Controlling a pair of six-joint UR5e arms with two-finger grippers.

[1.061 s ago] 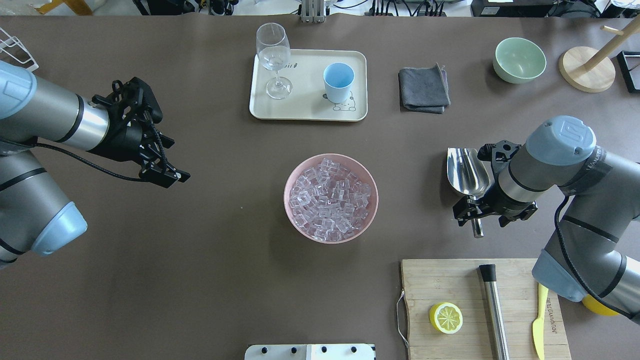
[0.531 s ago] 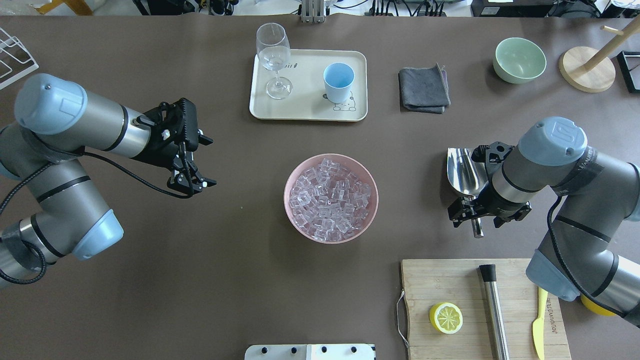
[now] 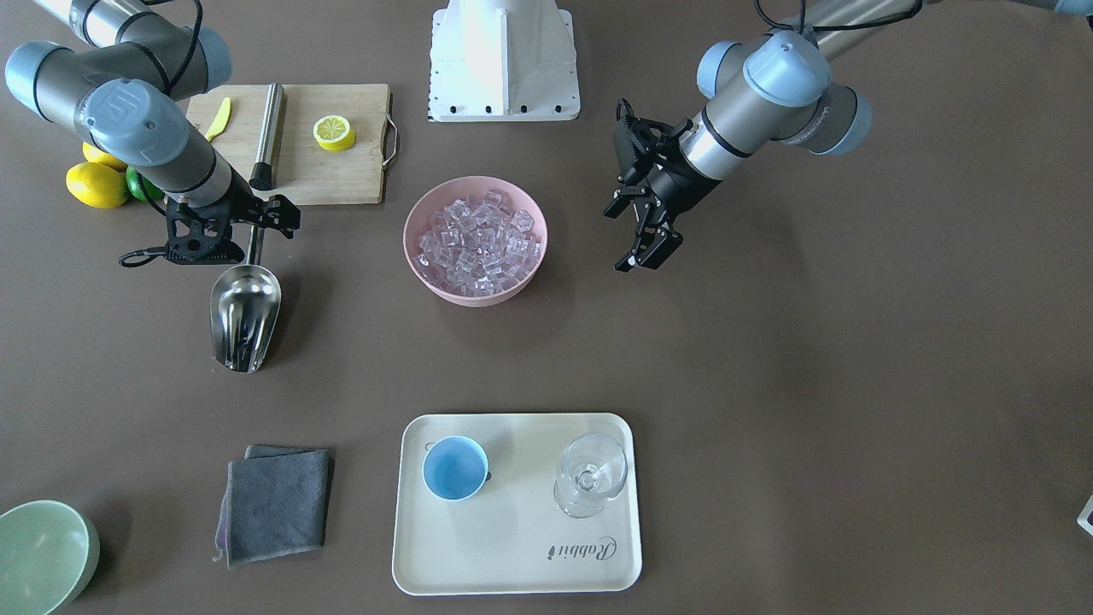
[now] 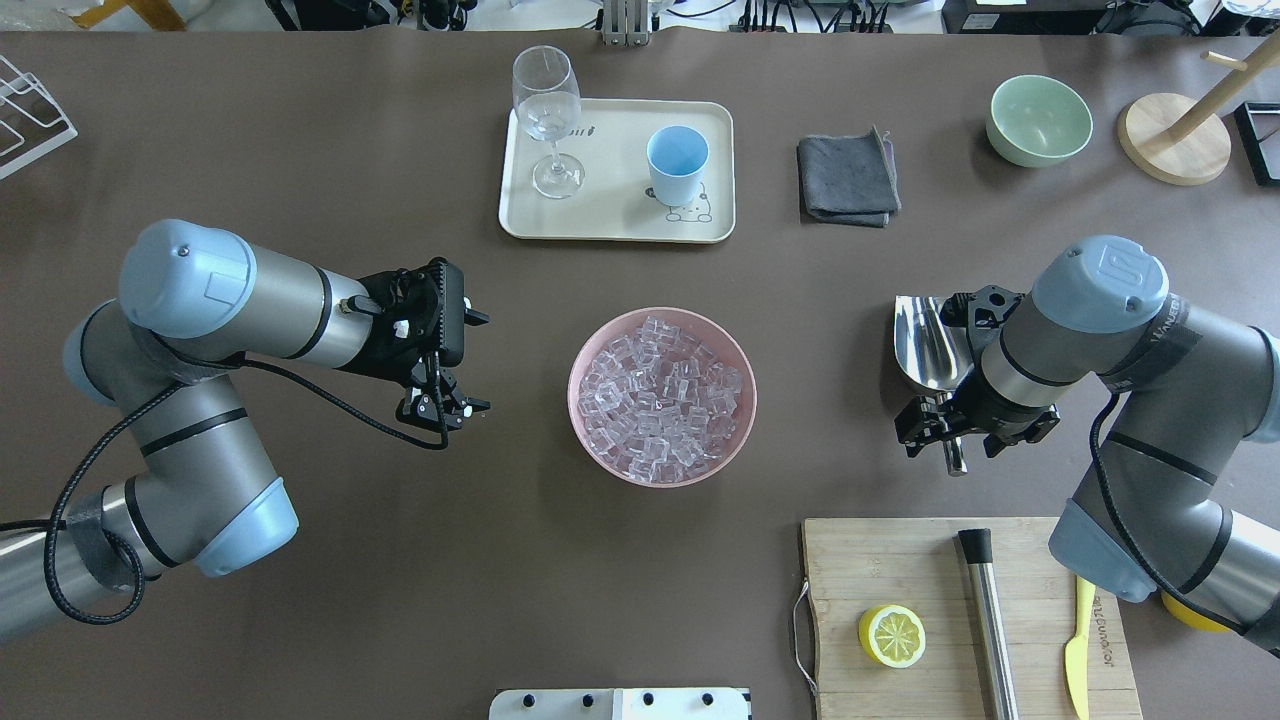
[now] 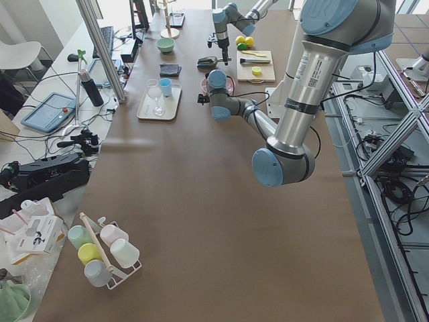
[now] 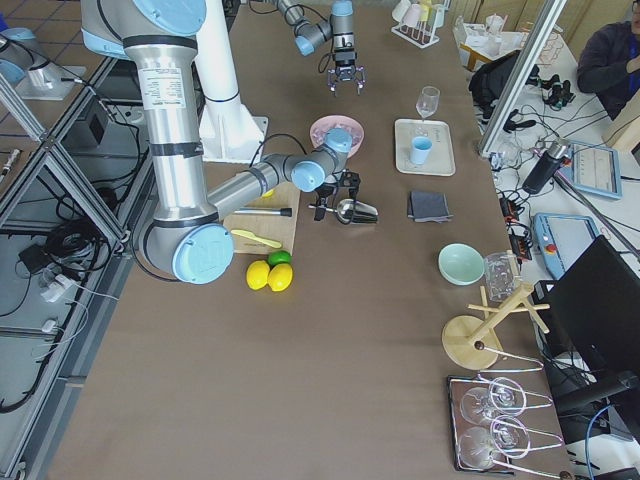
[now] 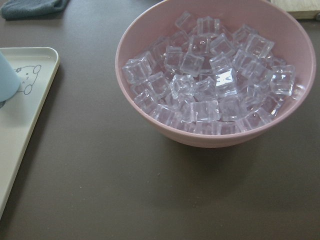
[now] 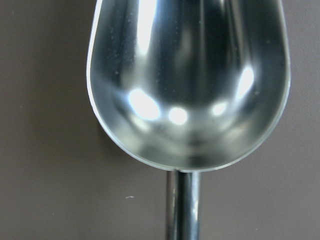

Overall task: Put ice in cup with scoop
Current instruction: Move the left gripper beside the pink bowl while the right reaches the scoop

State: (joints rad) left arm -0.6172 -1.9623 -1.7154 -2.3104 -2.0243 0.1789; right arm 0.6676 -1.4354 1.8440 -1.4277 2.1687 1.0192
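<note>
Your scoop (image 4: 930,345) lies flat on the table to the right of the pink bowl (image 4: 572,395), its open trough pointing to the far side and its thin handle toward the near side. The right gripper (image 4: 953,440) hangs over that handle with its jaws spread wide, one finger on each side of the rod. You cannot tell from these views whether they touch it. The wrist view shows the scoop's trough bare and shiny.

The ice (image 4: 662,395) is heaped in the pink bowl at the table's centre. The left gripper (image 4: 445,408) hovers just left of the bowl, jaws parted and holding nothing.

Your cup (image 4: 677,160) stands upright on the right part of the cream tray (image 4: 610,215) at the far side, with a wine glass (image 4: 546,100) on the tray's left part. The tray carries the word "Rabbit" in script and a small cartoon animal beside the cup. The cutting board beside the yellow knife (image 4: 1078,645) has lettering too small to read.
</note>
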